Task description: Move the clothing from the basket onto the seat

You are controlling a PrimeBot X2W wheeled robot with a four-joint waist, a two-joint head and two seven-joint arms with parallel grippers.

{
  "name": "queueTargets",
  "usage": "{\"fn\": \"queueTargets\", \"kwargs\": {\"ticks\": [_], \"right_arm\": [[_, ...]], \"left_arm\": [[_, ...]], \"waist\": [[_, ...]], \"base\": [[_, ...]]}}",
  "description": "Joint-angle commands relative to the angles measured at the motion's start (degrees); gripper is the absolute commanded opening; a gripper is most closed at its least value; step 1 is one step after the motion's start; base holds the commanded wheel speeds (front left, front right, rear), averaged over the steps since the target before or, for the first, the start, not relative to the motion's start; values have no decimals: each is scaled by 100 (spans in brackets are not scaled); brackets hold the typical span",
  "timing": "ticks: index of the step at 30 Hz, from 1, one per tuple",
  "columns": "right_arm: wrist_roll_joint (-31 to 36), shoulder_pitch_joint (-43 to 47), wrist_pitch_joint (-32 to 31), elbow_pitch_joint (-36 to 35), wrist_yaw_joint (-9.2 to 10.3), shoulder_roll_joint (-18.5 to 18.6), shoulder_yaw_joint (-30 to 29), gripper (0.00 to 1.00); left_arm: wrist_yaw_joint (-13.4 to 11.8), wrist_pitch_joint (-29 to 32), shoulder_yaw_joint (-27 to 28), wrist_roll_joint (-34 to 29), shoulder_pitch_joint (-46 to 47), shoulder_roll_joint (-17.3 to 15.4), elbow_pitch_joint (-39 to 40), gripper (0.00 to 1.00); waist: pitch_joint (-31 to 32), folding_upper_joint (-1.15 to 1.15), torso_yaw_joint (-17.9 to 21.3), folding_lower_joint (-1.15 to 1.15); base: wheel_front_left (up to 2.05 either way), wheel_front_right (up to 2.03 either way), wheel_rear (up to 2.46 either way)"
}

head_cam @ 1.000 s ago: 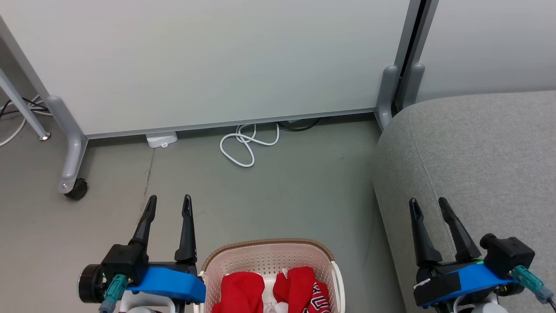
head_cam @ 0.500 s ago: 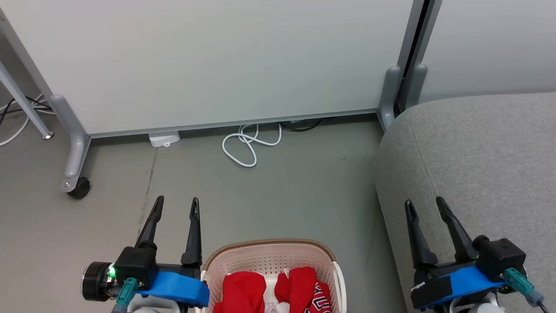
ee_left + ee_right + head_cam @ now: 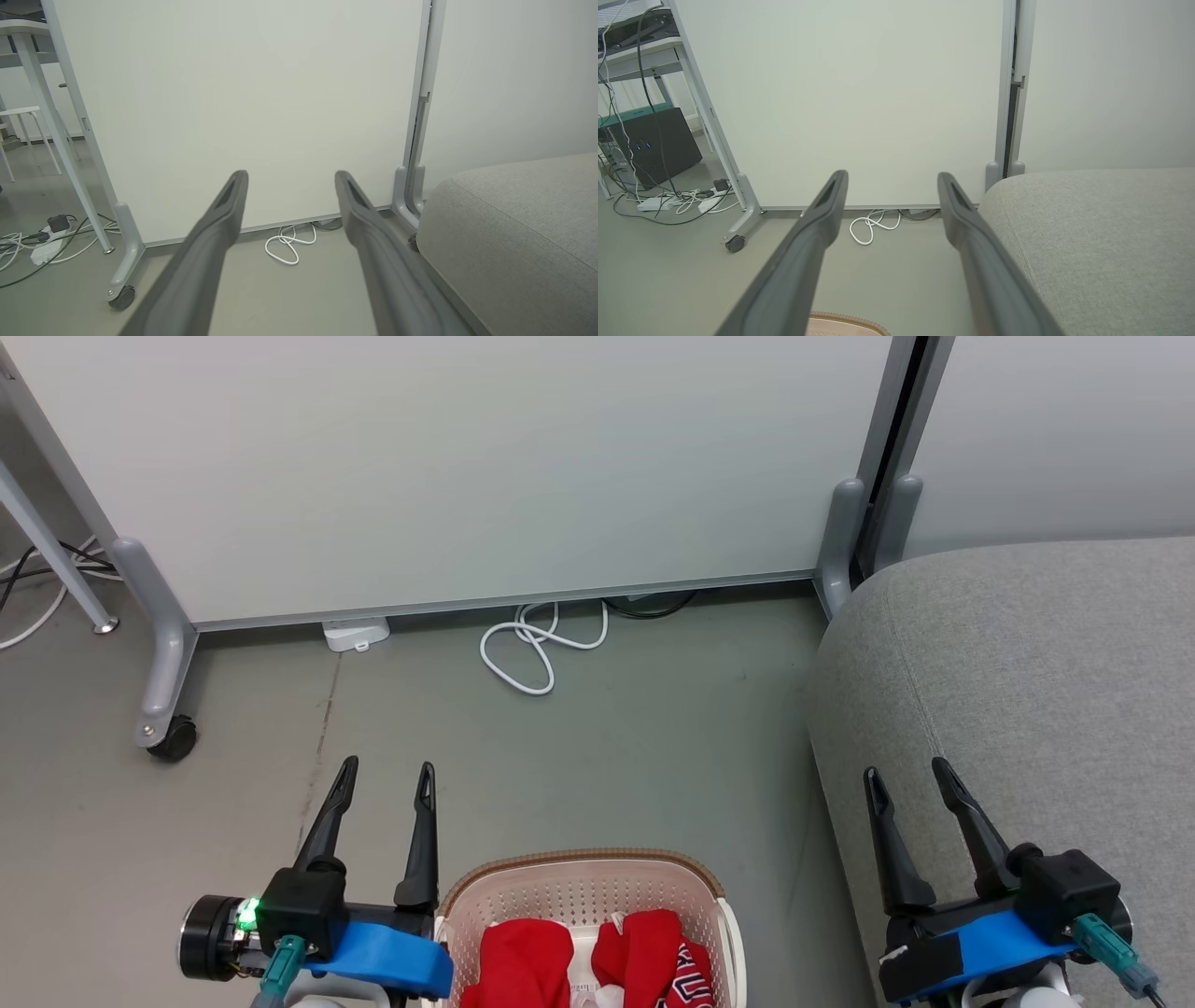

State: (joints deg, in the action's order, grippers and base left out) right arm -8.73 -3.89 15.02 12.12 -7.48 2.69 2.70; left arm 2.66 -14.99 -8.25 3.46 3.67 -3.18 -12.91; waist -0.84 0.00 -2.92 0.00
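The cream perforated basket (image 3: 579, 887) with a brown rim sits on the floor at the bottom middle of the head view. Red clothing (image 3: 523, 961) lies bunched inside it, one piece with black-and-white lettering (image 3: 686, 980). The big grey seat (image 3: 1027, 663) fills the right side. My left gripper (image 3: 385, 775) stands open just left of the basket, nothing between its fingers. My right gripper (image 3: 904, 773) is open over the seat's front edge, empty. Both wrist views look along open fingers at a white partition panel; a bit of the basket rim (image 3: 850, 322) shows low in the right one.
A white partition panel (image 3: 467, 467) on grey castor legs (image 3: 168, 728) closes off the far side. A looped white cable (image 3: 532, 653) and a white power adapter (image 3: 355, 635) lie at its foot. More cables and a power strip (image 3: 668, 203) lie at the left.
The left gripper has shifted a little rightward, closer to the basket, and the right gripper a little leftward. The whole picture also slid slightly, so the camera moved. Both grippers stay open.
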Motion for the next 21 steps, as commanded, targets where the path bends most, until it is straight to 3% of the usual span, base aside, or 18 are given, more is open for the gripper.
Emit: {"fn": "queueTargets", "kwargs": {"ticks": [1,11,21], "right_arm": [[9,-5,24,10,-3,36,0,100],[15,-86,23,-2,-3,35,13,100],[169,-366,22,-149,-3,33,32,100]], "left_arm": [[19,-30,20,13,56,10,-16,100],[99,-29,-9,-53,144,20,-143,100],[410,-28,-749,-405,1024,-240,-1041,100]], "waist": [[0,0,1,0],[-88,0,43,0],[-645,0,119,0]], "base": [[0,0,0],[0,0,0],[0,0,0]]}}
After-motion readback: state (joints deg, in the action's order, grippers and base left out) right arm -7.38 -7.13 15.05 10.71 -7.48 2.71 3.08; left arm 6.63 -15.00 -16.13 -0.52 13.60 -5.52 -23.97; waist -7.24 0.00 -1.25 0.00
